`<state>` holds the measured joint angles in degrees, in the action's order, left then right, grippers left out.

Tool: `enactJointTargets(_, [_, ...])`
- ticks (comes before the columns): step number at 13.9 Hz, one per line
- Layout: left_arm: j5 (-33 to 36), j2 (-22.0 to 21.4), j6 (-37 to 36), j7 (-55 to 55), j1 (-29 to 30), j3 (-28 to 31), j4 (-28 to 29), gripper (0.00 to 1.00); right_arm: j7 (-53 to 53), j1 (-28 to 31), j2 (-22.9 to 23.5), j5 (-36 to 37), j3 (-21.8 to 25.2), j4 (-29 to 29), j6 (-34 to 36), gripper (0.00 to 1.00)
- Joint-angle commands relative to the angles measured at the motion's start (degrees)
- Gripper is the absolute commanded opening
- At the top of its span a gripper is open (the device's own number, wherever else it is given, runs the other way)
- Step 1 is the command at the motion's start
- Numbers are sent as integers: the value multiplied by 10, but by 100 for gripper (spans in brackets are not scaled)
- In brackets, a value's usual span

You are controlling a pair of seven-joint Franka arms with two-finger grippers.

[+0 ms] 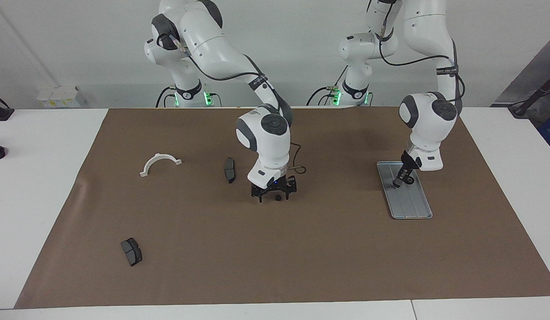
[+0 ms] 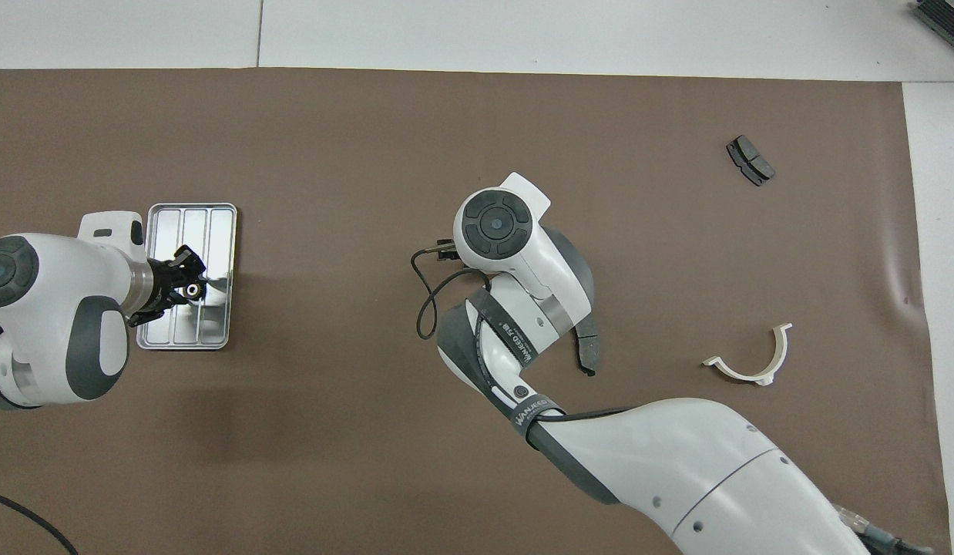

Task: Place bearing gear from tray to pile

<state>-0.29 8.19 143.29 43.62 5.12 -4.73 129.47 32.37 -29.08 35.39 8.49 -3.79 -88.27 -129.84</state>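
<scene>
surface: you have a white table (image 1: pixel 44 178) under a brown mat (image 1: pixel 301 258)
tray (image 1: pixel 410 202): on mat, toward left arm's end
white bracket (image 1: pixel 159 163): toward right arm's end
brake pad (image 1: pixel 230 170): mid-mat, beside bracket
second brake pad (image 1: pixel 131 251): near mat corner farthest from robots, right arm's end
small dark part (image 1: pixel 278 197): mid-mat

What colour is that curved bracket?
White half-ring bracket; clearest in the facing view.
</scene>
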Motion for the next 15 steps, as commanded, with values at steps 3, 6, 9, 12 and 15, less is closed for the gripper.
enactJointTargets(3, [8, 2, 16, 7, 6, -5, 10, 43, 17, 0, 4, 10, -3, -14, -3, 71])
enactJointTargets(6, [8, 2, 17, 7, 5, -5, 10, 39, 17, 0, 2, 7, -7, -18, -2, 64])
enactJointTargets(9, [8, 7, 17, 3, 5, -4, 10, 0, 18, -1, 0, 6, -16, -20, 0, 62])
enactJointTargets(12, [8, 7, -15, -1, 0, -4, -18, 0, 18, 0, 0, 6, -19, -22, 0, 53])
enactJointTargets(15, [31, 2, -115, -12, -12, -5, -102, 0, 18, 2, 0, 6, -19, -22, 1, 36])
